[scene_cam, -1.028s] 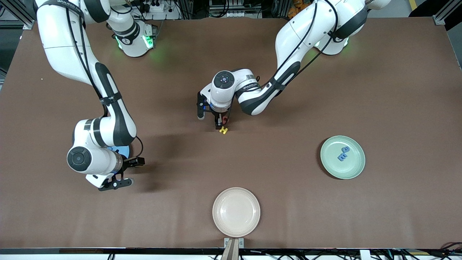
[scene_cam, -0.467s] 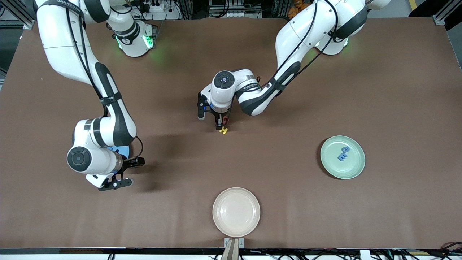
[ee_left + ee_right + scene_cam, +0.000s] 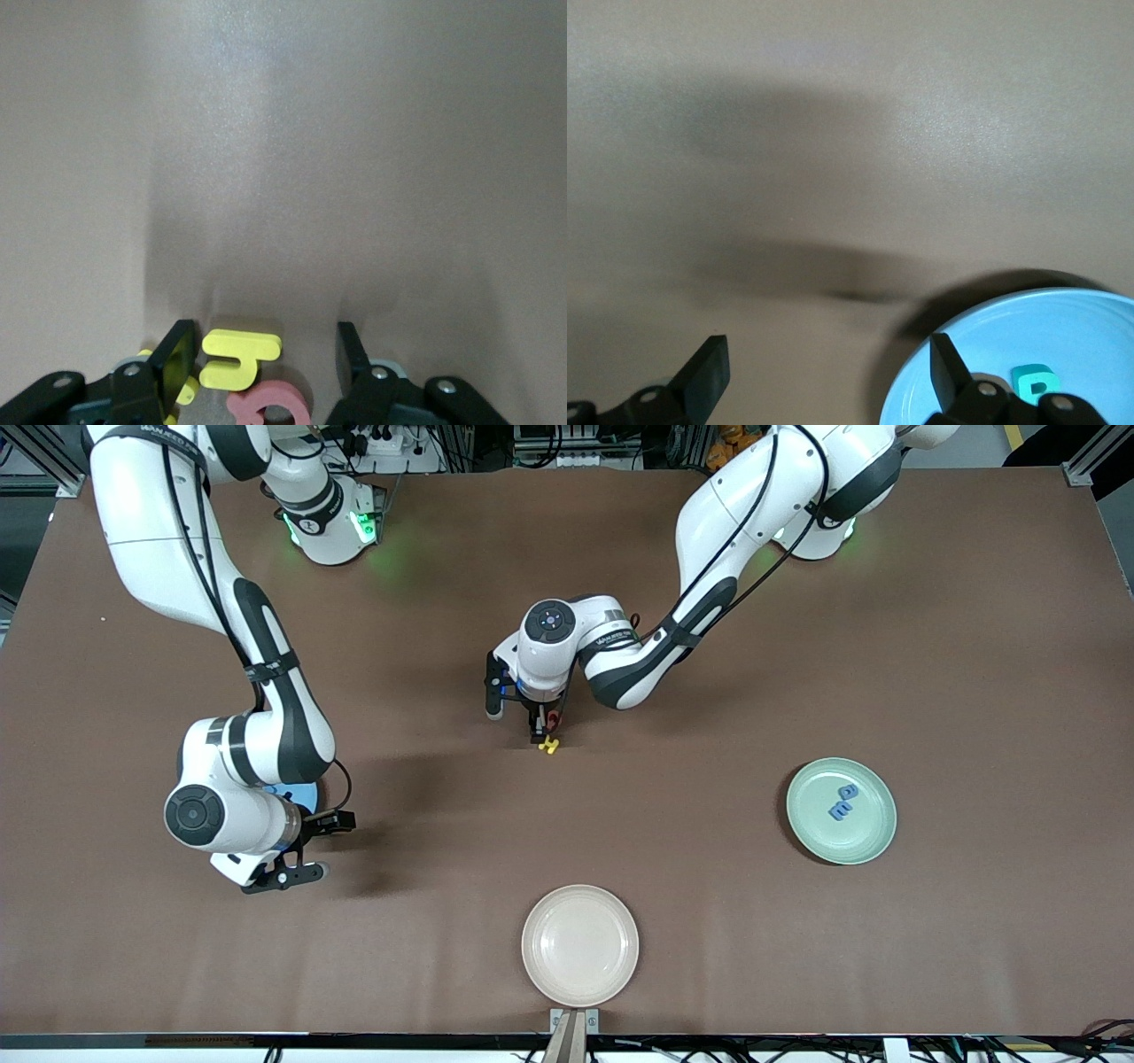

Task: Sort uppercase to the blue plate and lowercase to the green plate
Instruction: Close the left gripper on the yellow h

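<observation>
My left gripper [image 3: 539, 732] is open, low over the table's middle. In the left wrist view its fingers [image 3: 180, 357] straddle a small yellow h [image 3: 237, 358], with my left gripper [image 3: 266, 365] centred just beside it. A red Q [image 3: 270, 407] touches the h. Another yellow letter [image 3: 184, 390] pokes out beside one finger. The green plate [image 3: 864, 841] holds a round blue letter [image 3: 850, 790] and a blue m [image 3: 837, 810]. My right gripper [image 3: 310, 850] waits open beside the blue plate [image 3: 306, 793], which holds a teal R [image 3: 1034, 382]. The blue M and red w are hidden.
A cream-white plate [image 3: 579, 944] sits near the table edge closest to the front camera. The blue plate [image 3: 1063, 336] lies mostly under the right arm, beside one of my right gripper's [image 3: 828, 372] fingers.
</observation>
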